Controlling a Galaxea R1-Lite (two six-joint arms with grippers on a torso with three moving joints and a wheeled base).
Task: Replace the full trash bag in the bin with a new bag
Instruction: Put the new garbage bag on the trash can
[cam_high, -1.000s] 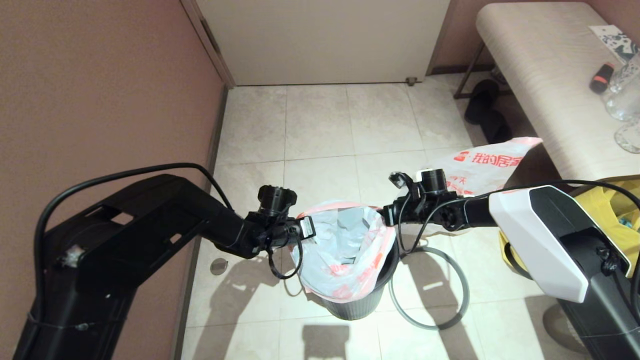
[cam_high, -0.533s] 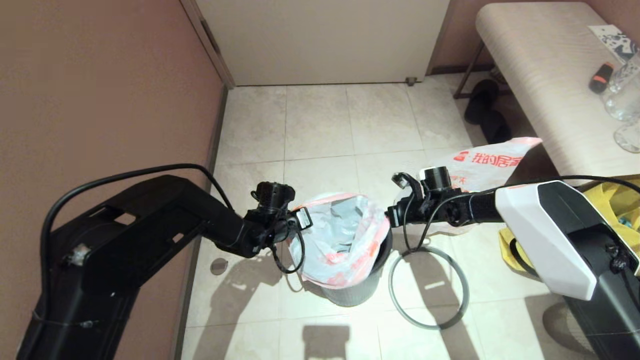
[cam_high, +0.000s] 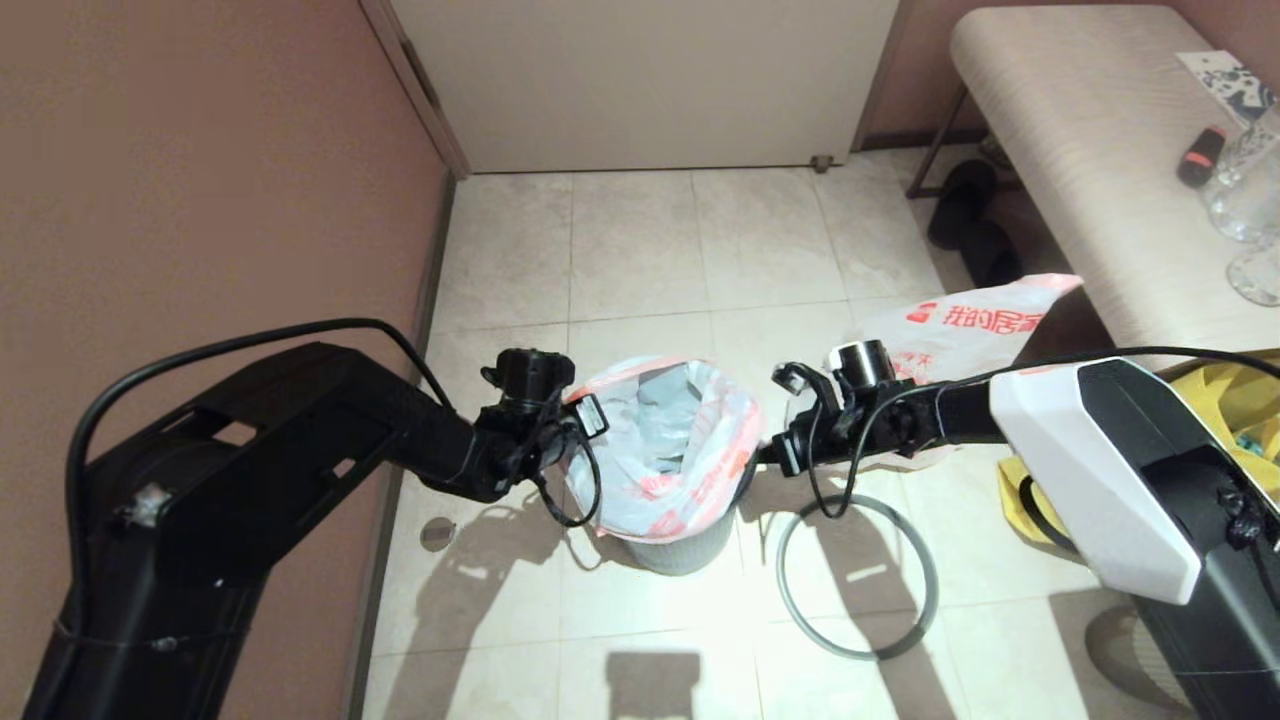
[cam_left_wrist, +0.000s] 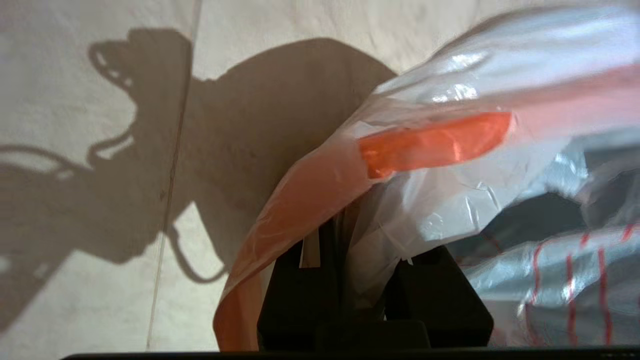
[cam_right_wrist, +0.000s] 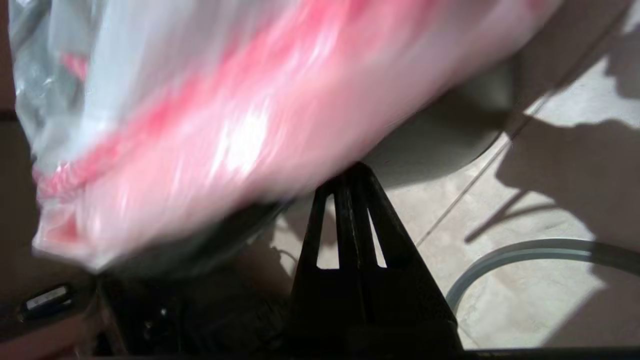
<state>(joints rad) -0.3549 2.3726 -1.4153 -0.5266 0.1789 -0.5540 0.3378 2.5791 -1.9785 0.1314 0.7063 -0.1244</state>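
Your two end effectors sit on opposite sides of the bag mouth, and that is what the next move hangs on. The left end effector (cam_high: 588, 420) is clamped on the pink-red edge of the new bag (cam_high: 668, 450); the left wrist view shows film pinched between its closed fingers (cam_left_wrist: 300, 280). The right end effector (cam_high: 768, 455) is at the opposite rim, its fingers (cam_right_wrist: 350, 220) pressed together. Whether they have plastic between them is hard to say, since the bag blurs across that view.

The bag hangs in the bin (cam_high: 672, 550), which stands on the floor between the arms, with its edge draped outside the bin wall. Its mouth is roundish and loose, not pulled taut from one end effector to the other, and the rim lies between both.

The grey hoop (cam_high: 858, 575) lies flat on the floor just beside the bin, nearer your right arm. The full trash bag (cam_high: 960, 325) rests on the floor beyond it, against the counter (cam_high: 1090, 180).
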